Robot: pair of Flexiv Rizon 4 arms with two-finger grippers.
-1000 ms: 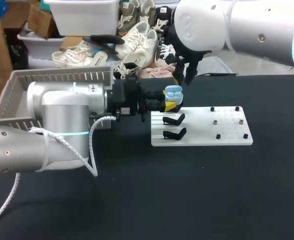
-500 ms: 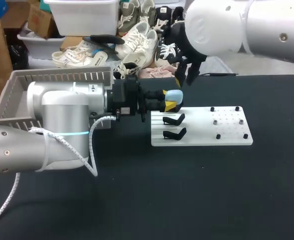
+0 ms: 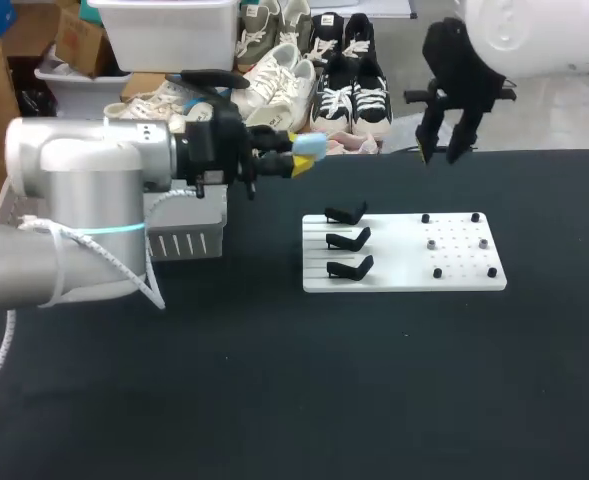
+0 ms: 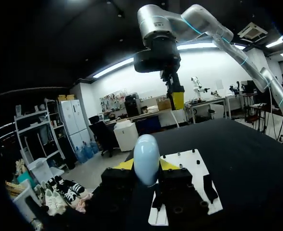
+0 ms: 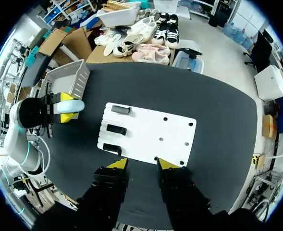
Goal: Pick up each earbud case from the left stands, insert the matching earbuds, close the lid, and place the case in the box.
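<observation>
A light blue earbud case (image 3: 312,147) with its lid down is held off the table, and my left gripper (image 3: 299,156) is shut on it. This gripper hovers left of the white stand board (image 3: 404,270), near the grey basket (image 3: 186,243). In the left wrist view the case (image 4: 146,156) stands upright between the yellow tips of the left gripper (image 4: 146,167). Three black stands (image 3: 347,239) on the board's left side are bare. My right gripper (image 3: 444,150) hangs open and empty, high over the table's far edge. From the right wrist view, the right gripper (image 5: 141,166) looks down on the board (image 5: 148,134) and the case (image 5: 71,106).
Small black and grey pegs (image 3: 454,245) dot the right half of the board. The basket (image 5: 67,79) stands at the table's far left, partly hidden behind my left arm. Black tabletop (image 3: 374,380) stretches in front of the board.
The case's lid went from open to down. My right gripper rose and pulled back to the right. My left arm carried the case left, off the board and toward the basket.
</observation>
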